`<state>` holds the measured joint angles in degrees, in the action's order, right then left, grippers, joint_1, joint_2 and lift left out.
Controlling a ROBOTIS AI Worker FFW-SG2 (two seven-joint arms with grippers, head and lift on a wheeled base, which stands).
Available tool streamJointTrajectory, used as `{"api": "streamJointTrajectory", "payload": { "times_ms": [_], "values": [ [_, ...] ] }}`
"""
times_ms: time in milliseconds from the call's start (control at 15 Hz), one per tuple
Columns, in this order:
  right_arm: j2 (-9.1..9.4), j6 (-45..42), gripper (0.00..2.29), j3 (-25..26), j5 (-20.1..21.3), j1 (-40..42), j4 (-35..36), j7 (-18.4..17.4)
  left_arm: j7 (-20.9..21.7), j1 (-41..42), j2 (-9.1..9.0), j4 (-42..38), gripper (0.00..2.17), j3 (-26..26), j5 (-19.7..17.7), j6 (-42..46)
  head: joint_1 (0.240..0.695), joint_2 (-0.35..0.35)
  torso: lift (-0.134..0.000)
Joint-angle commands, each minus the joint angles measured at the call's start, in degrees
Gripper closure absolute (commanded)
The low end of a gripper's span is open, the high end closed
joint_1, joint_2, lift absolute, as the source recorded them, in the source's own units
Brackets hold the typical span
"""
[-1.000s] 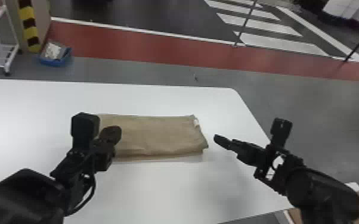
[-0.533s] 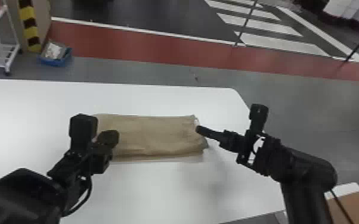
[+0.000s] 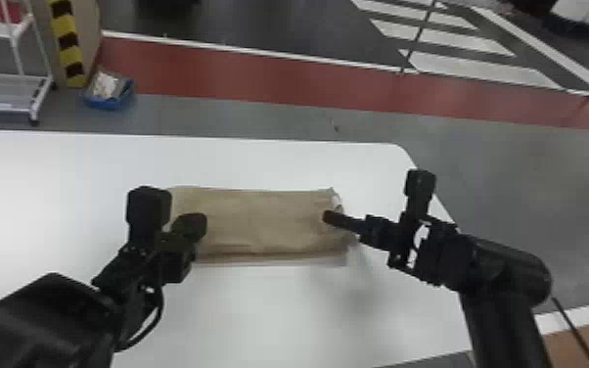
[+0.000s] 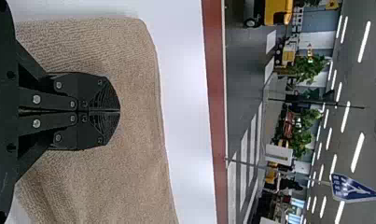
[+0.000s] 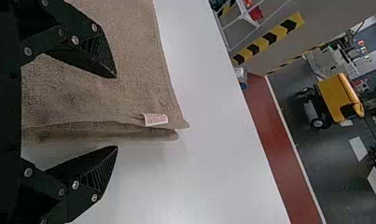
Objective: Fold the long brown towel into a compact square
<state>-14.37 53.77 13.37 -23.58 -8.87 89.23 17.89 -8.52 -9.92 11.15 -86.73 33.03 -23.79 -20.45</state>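
Towel (image 3: 259, 220): we judge a crosswise fold is due
Left gripper (image 4: 119, 112): pressed together
Right gripper (image 5: 116, 112): spread
Tagged end (image 5: 129, 130): pinch its layers next

Brown, rectangular towel of ribbed, looped cloth (image 3: 264, 220), folded into flat, layered oblong, not square. Lying on white, smooth-topped table (image 3: 259, 318), long sides running left to right, back from near edge. Surface mostly flat, soft wrinkles across top. Under-layer peeking out along near long side. Right end showing stacked layers slightly apart, corners uneven. Small, white, rectangular fabric label with reddish print (image 5: 155, 119) sticking out at right end, close to far corner.
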Motion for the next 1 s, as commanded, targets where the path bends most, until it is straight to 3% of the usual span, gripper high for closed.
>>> {"api": "streamJointTrajectory", "payload": {
  "times_ms": [0,333,467,533,933],
  "values": [
    [-0.04,-0.02,0.41,-0.45,0.38,-1.06,-1.61,-0.14,0.17,0.34,0.19,-0.20,2.06,-0.16,-0.12,0.10,0.695,-0.297,-0.120],
    [0.05,-0.90,0.67,-2.29,0.38,-1.94,-3.54,1.36,0.61,0.51,0.37,-0.29,2.06,-0.78,-0.29,-0.07,0.695,-0.290,-0.120],
    [0.05,-0.55,1.20,-2.20,0.29,-1.67,-3.19,2.50,0.61,0.51,0.37,-0.29,2.06,-1.04,-0.38,-0.07,0.695,-0.282,-0.120],
    [0.05,-0.55,1.30,-1.94,-0.50,-1.32,-2.48,3.03,0.61,0.51,0.37,-0.29,2.06,-1.04,-0.38,-0.07,0.695,-0.273,-0.120],
    [0.22,-2.13,1.30,-0.18,-8.06,1.40,5.34,3.29,1.40,0.51,0.37,0.07,2.06,-1.48,-0.47,-1.48,0.695,-0.257,-0.120]
  ]
}}
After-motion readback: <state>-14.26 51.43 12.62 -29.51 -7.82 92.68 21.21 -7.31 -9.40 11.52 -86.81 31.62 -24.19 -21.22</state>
